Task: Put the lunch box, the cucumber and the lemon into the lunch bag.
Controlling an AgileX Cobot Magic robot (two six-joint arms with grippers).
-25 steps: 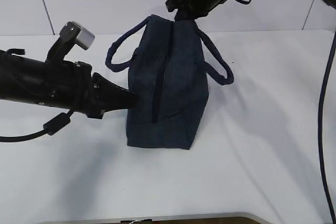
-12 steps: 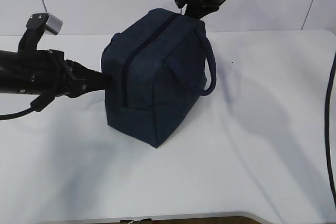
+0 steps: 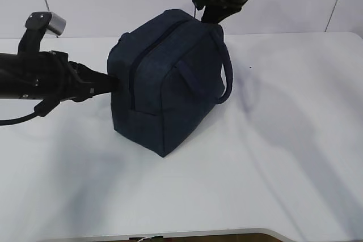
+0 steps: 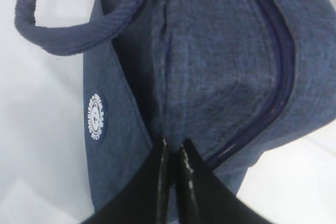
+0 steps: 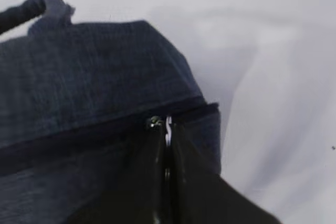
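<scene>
- Left gripper (image 4: 172,148) pinches the lunch bag (image 3: 164,83) fabric at the bag's left side; keep it braced.
- Right gripper (image 5: 167,129), closed on the zipper pull (image 5: 168,124) (metal glint), should draw steadily along the seam.

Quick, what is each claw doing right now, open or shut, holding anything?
Left gripper: shut, pinching the fabric at the end of the lunch bag.
Right gripper: shut on the zipper pull at the bag's far end.
</scene>
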